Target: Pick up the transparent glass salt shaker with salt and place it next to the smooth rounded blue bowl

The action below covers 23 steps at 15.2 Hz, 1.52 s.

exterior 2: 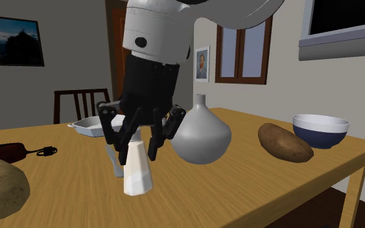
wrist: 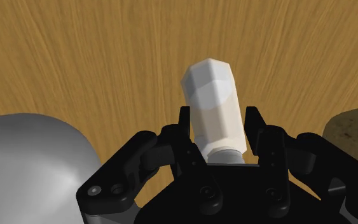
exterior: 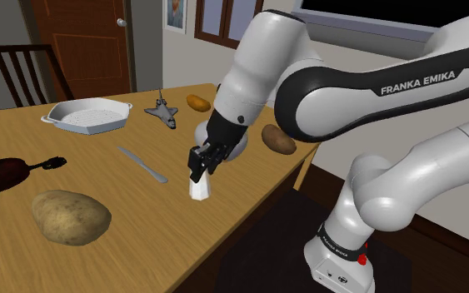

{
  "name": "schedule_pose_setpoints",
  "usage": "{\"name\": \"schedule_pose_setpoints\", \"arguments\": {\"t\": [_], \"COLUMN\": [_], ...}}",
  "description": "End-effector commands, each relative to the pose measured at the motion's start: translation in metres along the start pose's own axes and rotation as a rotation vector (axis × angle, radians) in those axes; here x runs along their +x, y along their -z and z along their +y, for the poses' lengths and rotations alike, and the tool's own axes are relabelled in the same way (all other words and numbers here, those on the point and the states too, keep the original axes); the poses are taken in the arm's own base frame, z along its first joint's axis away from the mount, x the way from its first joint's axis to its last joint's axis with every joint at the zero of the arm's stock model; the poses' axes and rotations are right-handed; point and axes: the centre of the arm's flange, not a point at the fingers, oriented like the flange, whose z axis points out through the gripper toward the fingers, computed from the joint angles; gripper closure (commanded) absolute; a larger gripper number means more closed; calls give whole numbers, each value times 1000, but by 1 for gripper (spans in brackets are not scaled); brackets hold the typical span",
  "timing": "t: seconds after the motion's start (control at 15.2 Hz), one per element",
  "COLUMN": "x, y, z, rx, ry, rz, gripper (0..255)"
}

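The salt shaker [exterior 2: 137,170] is drawn plain white and faceted, so neither glass nor salt can be made out. It stands upright on the wood-grained table [exterior 2: 239,188], just in front of the smooth grey round-bellied vase [exterior 2: 200,136]. The black gripper [exterior 2: 139,139] covers the shaker's top, its fingers [wrist: 254,118] still open on either side of it. Beyond the vase, on the second exterior view's right, lie a rough brown potato [exterior 2: 284,142] and the rounded blue bowl [exterior 2: 320,129].
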Motion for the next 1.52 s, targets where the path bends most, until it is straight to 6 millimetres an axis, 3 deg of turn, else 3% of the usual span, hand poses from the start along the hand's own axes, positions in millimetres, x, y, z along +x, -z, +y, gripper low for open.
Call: {"name": "schedule_pose_setpoints", "arguments": {"t": [0.0, 1.45], "x": [3, 31], "y": [11, 123], "z": [-1, -15], "rx": [0, 0], "ry": [0, 0], "rz": [0, 0], "gripper": [255, 255]}}
